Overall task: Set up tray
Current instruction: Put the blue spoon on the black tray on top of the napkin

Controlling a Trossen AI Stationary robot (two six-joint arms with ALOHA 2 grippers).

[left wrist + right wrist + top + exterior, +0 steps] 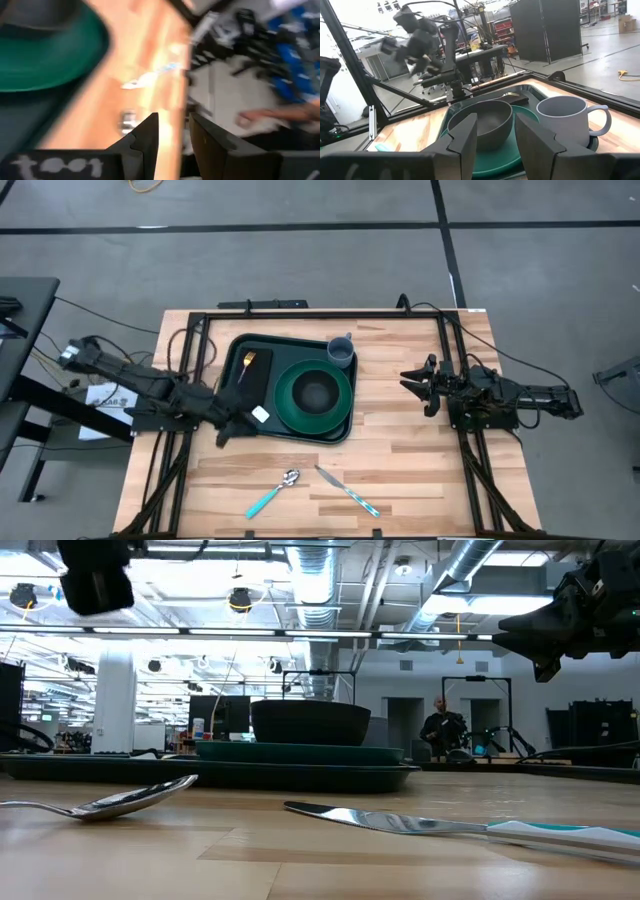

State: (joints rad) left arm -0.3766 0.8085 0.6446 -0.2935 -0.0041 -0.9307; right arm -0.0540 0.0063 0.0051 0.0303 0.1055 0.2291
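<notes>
One large dark green rectangular plastic tray (236, 350) lies just beside the left gripper (232, 430). On the tray are:

- one round green plate (287, 408),
- one dark round bowl (316, 391),
- one grey handled mug (341, 351),
- one flat black rectangle (258, 380),
- one gold-coloured fork (246, 363).

Near the left gripper, off the tray, lie one metal spoon with a teal handle (272, 493) and one metal knife with a teal handle (347, 491). Two dark arms are present. One person (441, 730) stands in the room behind.
</notes>
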